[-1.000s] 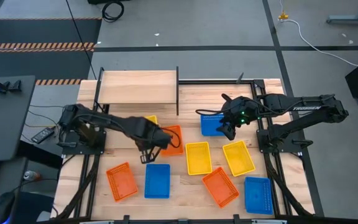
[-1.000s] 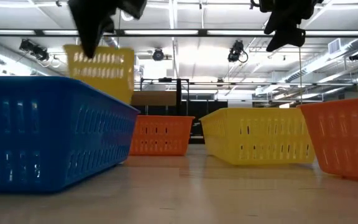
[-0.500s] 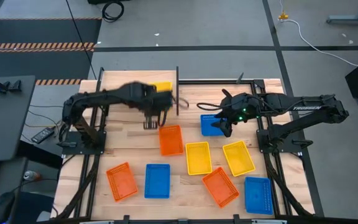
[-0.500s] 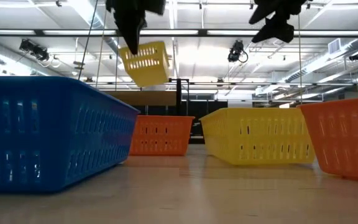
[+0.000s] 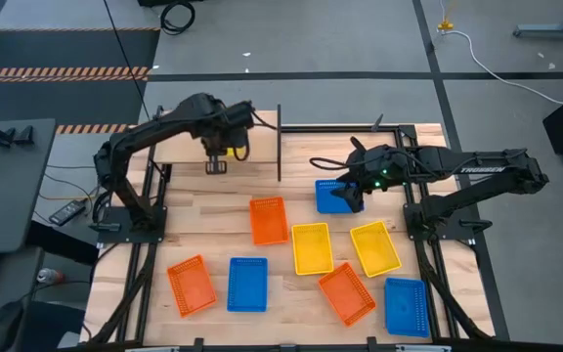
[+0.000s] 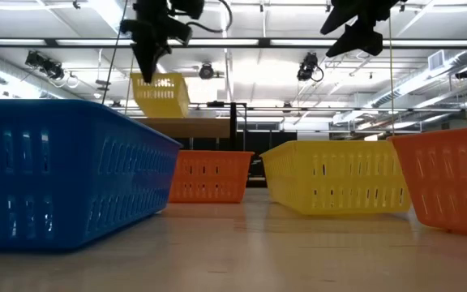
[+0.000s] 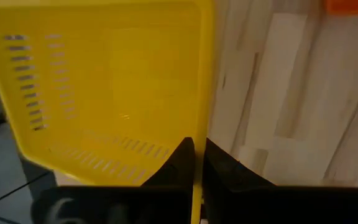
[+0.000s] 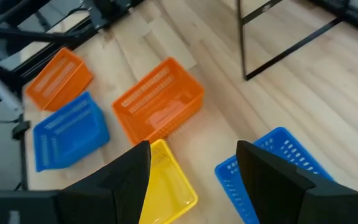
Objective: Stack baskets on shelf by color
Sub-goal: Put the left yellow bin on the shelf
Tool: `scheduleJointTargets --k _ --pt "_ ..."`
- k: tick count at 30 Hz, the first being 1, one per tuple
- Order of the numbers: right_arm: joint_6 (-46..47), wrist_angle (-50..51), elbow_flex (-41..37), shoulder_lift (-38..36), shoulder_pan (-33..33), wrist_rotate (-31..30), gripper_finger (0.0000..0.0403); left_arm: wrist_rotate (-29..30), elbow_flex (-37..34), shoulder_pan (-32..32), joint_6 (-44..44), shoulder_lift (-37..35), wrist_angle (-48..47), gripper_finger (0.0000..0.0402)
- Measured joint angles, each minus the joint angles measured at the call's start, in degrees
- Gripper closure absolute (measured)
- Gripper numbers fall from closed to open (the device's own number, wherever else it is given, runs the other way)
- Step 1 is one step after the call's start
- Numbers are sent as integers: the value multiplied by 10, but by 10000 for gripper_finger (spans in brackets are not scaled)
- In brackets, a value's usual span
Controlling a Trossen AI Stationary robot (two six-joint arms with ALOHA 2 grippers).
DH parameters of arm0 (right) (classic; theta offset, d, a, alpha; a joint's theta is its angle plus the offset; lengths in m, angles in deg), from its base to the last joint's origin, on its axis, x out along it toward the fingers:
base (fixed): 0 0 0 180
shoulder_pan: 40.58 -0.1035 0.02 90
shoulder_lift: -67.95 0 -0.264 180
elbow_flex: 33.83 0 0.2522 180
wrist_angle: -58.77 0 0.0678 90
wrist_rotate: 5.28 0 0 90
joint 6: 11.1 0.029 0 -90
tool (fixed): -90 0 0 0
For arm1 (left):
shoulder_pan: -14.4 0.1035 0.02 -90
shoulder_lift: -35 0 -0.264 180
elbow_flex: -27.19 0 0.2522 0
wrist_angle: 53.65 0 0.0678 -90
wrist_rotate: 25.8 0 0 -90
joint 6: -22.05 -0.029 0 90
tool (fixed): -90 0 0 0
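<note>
My left gripper [image 5: 229, 145] hangs over the light-wood shelf [image 5: 189, 142] and is shut on a yellow basket [image 6: 160, 95], which shows large in the left wrist view [image 7: 110, 93]. From above the arm hides most of the basket [image 5: 239, 151]. My right gripper [image 5: 353, 192] is open in the air over a blue basket [image 5: 332, 198] that rests with its bottom on the table; its fingers [image 8: 123, 174] stand wide apart. The other baskets lie on the tabletop: orange [image 5: 270, 220], two yellow [image 5: 312, 247] [image 5: 374, 247], orange [image 5: 346, 293], blue [image 5: 405, 306], blue [image 5: 247, 284], orange [image 5: 192, 286]. My left gripper pinches one side wall of the yellow basket at its rim [image 7: 199, 140], with one finger [image 7: 180, 158] inside the basket and the other outside. The fingers come from above, pointing down. The basket is lifted clear and hangs below them, slightly tilted, above the shelf plank [image 6: 209, 127].
The shelf's thin black legs [image 5: 280, 147] stand between the two arms. A black frame edges the table on both sides [image 5: 428, 254]. Bare wood lies between the shelf and the orange basket [image 8: 160, 106]. A large blue basket [image 6: 63, 178] fills the near left of the low view.
My left gripper has carried the yellow basket up from the middle of the table toward the far edge, to a place over the shelf. The basket swung tilted on the way and now hangs more level. My right arm has barely moved.
</note>
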Motion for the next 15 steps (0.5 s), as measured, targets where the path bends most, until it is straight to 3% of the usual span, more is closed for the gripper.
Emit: scheduleJointTargets --k 12,15 --pt "-1 -1 0 0 0 -44 159 -46 0 70 -24 -40 0 387" --pt "-2 -1 0 0 0 -45 159 -61 -32 101 -11 -51 2 387"
